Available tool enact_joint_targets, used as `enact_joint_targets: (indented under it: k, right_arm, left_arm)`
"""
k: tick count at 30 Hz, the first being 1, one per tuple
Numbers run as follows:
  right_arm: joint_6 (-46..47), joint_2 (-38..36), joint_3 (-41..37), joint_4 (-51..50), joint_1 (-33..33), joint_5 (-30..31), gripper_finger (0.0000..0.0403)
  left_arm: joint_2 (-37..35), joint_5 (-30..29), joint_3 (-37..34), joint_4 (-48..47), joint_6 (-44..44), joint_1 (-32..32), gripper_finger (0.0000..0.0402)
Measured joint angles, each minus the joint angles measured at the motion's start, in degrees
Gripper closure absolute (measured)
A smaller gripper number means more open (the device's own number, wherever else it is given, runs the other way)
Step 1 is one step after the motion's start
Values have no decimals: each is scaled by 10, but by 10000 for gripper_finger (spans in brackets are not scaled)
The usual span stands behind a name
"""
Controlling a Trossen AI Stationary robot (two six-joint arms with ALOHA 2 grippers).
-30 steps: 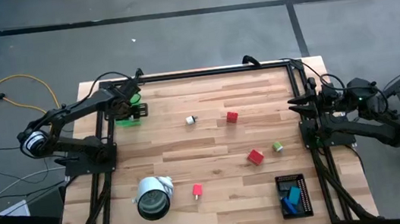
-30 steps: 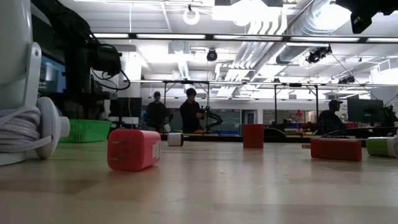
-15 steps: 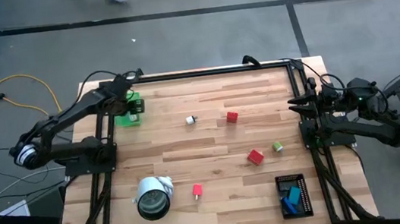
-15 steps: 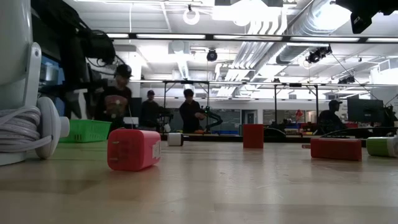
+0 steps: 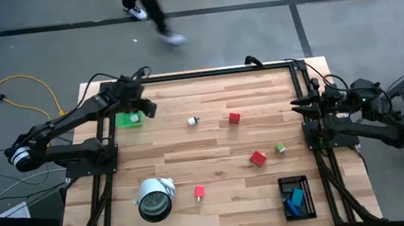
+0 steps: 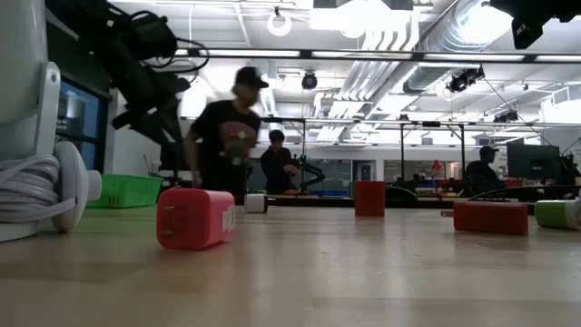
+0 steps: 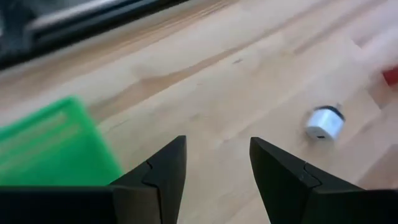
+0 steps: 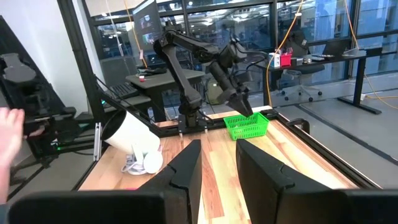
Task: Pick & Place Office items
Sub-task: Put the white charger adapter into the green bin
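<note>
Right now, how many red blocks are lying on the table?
3: one mid-table toward the far edge, one right of centre beside a green bit, one near the white roll. None seems hidden.

Grey concrete floor [image 5: 200,36], bright ceiling lights [image 6: 363,14]

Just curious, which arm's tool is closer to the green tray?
The left. Its tool is up beside the green tray, jaws open and empty. The right tool waits at the table's opposite edge.
</note>
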Motion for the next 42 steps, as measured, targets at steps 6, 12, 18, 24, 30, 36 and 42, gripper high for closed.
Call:
enact_joint_targets:
  k: [6, 12, 18, 24, 30, 36, 42]
  right_arm:
    - [0, 0, 0, 0, 0, 0, 316]
    - [0, 0, 0, 0, 0, 0, 316]
    - [0, 0, 0, 0, 0, 0, 316]
    - [0, 0, 0, 0, 0, 0, 316]
    - [0, 0, 0, 0, 0, 0, 316]
    - [0, 0, 0, 0, 0, 0, 316]
    - [0, 0, 0, 0, 0, 0, 316]
  left_arm:
    - [47, -46, 38, 38, 82, -65, 231]
    - [146, -53, 122, 38, 126, -114, 231]
    - [267, -45, 229, -32, 140, -136, 231]
    - [358, 4, 309, -103, 159, -150, 231]
    - [406, 8, 351, -136, 208, -180, 230]
    - [438, -15, 378, -164, 214, -211, 230]
    - [455, -17, 390, -186, 203, -230, 230]
